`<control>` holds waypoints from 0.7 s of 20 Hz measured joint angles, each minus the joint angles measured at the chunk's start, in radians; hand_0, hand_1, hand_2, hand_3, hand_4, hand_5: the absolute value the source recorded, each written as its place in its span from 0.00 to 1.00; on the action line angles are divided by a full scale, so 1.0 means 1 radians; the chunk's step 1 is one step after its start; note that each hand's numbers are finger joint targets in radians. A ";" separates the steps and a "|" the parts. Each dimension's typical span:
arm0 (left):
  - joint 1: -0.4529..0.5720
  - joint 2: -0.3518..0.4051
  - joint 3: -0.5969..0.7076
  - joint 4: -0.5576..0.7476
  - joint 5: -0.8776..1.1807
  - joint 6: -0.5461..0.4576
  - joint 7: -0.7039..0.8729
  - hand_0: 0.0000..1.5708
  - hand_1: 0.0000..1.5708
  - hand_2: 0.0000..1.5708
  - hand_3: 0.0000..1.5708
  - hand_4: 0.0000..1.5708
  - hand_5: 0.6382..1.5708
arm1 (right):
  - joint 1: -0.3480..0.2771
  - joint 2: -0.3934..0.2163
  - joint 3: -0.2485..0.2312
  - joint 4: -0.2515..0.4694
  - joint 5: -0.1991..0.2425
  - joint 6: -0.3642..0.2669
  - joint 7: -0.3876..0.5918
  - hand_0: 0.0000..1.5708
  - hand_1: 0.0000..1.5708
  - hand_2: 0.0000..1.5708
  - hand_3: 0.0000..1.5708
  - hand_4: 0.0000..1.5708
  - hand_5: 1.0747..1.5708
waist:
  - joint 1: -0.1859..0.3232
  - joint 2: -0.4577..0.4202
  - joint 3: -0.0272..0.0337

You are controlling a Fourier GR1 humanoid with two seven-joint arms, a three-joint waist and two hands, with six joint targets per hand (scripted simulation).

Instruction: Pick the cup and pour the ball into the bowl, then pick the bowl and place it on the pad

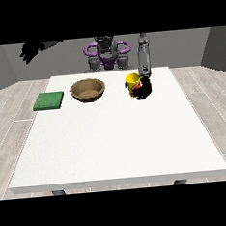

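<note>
A yellow cup (132, 79) stands upright on the white table (117, 134), right of centre near the far edge. The hand at the view's right (144, 88) is down at the cup's right side, its black fingers curled round the cup's lower part. No ball shows; the cup's inside is hidden. A brown bowl (88, 90) sits left of the cup, apart from it. A green pad (49, 100) lies flat further left. The hand at the view's left (29, 51) is raised high, off to the left of the table, fingers spread.
The robot's torso (107, 55) stands behind the table's far edge. Grey walls and a wooden floor surround the table.
</note>
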 measured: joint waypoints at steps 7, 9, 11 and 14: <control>-0.080 -0.024 -0.164 -0.017 -0.205 0.182 0.227 0.85 0.85 1.00 1.00 0.90 0.95 | -0.005 -0.028 -0.027 0.152 0.000 0.017 0.013 0.00 0.00 0.00 0.16 0.40 0.98 | 0.039 -0.150 -0.0001; -0.099 -0.017 -0.229 -0.002 -0.303 0.253 0.290 0.87 0.87 1.00 1.00 0.92 0.96 | -0.009 -0.035 -0.029 0.181 -0.002 0.025 0.019 0.00 0.00 0.00 0.11 0.41 0.98 | 0.037 -0.174 0.0011; -0.125 -0.004 -0.297 0.024 -0.410 0.315 0.363 0.86 0.86 1.00 1.00 0.93 0.96 | -0.009 -0.032 -0.023 0.207 0.001 0.031 0.018 0.00 0.00 0.00 0.10 0.43 0.98 | 0.034 -0.192 0.0028; -0.179 0.008 -0.392 0.070 -0.561 0.370 0.497 0.86 0.86 1.00 1.00 0.92 0.97 | -0.018 -0.038 -0.026 0.250 0.003 0.040 0.014 0.00 0.00 0.00 0.06 0.43 0.98 | 0.040 -0.216 0.0028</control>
